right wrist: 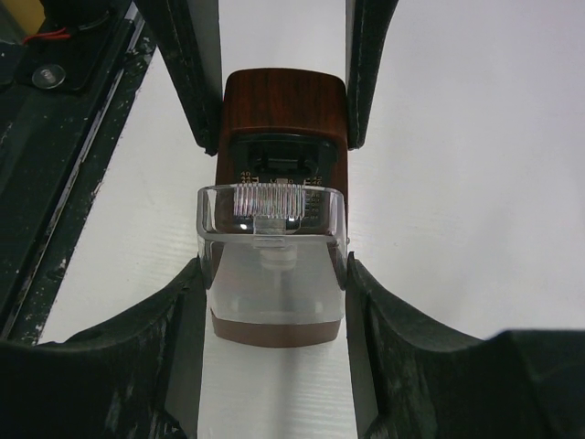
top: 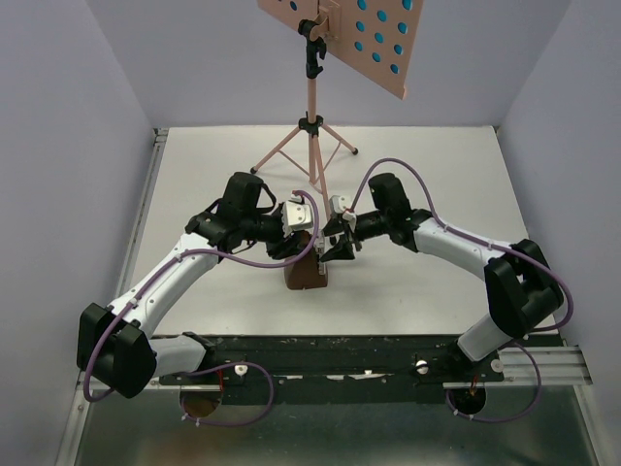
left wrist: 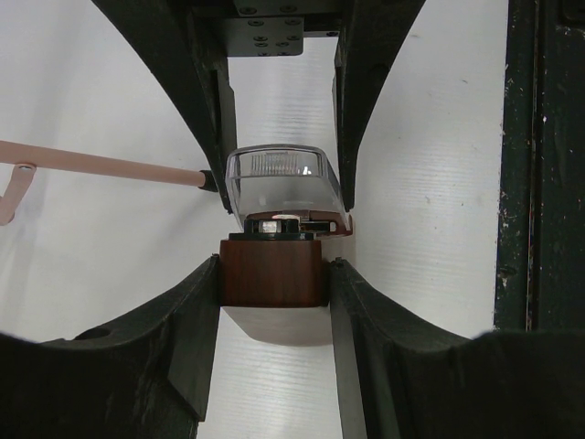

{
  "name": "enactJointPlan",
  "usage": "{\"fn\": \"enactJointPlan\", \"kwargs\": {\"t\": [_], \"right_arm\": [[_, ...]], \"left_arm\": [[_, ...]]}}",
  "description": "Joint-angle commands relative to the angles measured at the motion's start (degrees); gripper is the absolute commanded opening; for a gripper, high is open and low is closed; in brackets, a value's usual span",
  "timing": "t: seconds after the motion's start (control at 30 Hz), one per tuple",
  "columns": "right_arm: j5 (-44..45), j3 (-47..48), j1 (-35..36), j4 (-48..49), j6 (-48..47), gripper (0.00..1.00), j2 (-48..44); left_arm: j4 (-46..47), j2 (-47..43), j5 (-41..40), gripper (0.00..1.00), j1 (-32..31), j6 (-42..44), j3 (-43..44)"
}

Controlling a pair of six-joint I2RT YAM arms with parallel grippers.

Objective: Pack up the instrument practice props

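The brown pyramid metronome stands on the white table between both grippers. My left gripper is shut on its brown wooden body. My right gripper is shut on the clear cover, which sits against the body. The cover also shows in the left wrist view. The salmon-pink tripod music stand stands behind, its hole-dotted desk at the top edge. Blue shows through the holes; the music sheets themselves are hidden.
A black rail runs along the table's near edge and shows in both wrist views. A stand leg lies just beyond the metronome. Grey walls close in the table on three sides.
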Motion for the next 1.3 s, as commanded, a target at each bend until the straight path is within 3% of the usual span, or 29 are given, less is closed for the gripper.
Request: {"fn": "enactJointPlan", "kwargs": {"t": [0.0, 1.27], "right_arm": [[-0.21, 2.74, 0.3, -7.56, -1.08, 0.0, 1.24], [13.05, 4.68, 4.43, -7.83, -2.41, 0.0, 5.63]], "left_arm": [[-0.4, 0.89, -0.22, 0.0, 0.04, -1.21, 0.65], [2.5, 0.72, 2.42, 0.0, 0.04, -1.39, -1.11]]}}
